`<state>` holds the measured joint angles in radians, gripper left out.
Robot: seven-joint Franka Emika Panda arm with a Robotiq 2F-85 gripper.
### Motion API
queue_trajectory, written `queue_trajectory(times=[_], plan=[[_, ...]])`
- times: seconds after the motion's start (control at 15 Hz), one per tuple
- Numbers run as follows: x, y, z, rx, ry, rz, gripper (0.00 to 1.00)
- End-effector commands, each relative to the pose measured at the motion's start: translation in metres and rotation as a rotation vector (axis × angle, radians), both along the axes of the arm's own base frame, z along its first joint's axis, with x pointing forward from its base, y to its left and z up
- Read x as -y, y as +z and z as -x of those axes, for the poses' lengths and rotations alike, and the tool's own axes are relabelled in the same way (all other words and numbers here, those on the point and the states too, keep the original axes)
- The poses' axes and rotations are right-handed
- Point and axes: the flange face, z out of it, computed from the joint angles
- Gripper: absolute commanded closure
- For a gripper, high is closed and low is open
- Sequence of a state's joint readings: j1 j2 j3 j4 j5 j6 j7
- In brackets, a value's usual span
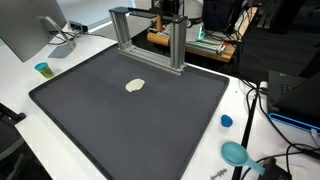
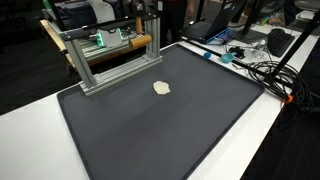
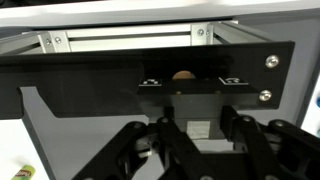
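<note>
Black filled most of what I saw. The frame [image 3: 120, 40] ran its long axis level across the upper part of the wrist view, edge to edge, with a black panel [image 3: 90, 65] fixed across its front. In an exterior view the frame [image 1: 179, 50] stood upright on its posts at the upper middle of the picture, on the far edge of the dark mat [image 1: 120, 125], its length lying along that edge.

A cream lump [image 1: 136, 86] lay alone on the mat, well apart from the frame, too small for me to name. Something small, round and brownish [image 3: 183, 73] showed at the middle of the panel, and I could not make it out either. My arm was cut off by the top edge in both exterior views.

My gripper [image 3: 205, 122] sat at the bottom of the wrist view, facing the panel without touching it. A gap showed between the fingers [image 3: 172, 135], and most likely something lay in it. The dark tips merged with the black behind them, so I could not tell how far apart they stood.
</note>
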<state>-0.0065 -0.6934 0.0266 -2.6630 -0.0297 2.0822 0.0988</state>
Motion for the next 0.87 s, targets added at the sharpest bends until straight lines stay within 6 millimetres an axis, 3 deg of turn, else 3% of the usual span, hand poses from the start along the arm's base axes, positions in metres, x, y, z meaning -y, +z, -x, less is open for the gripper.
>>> queue_trajectory(times=[0.0,0.07,0.13,0.4,0.67,0.73,0.8], plan=[[0.003,0.0,0.003,-0.036,0.053,-0.035,0.79],[0.002,-0.001,0.004,-0.047,0.041,-0.027,0.44],[0.002,-0.003,0.003,-0.044,0.018,-0.017,0.28],[0.008,0.007,0.008,-0.01,-0.044,-0.033,0.01],[0.048,0.042,0.037,0.099,-0.196,-0.106,0.0],[0.034,0.024,0.014,0.048,-0.133,-0.051,0.0],[0.04,0.03,0.018,0.066,-0.144,-0.057,0.0]])
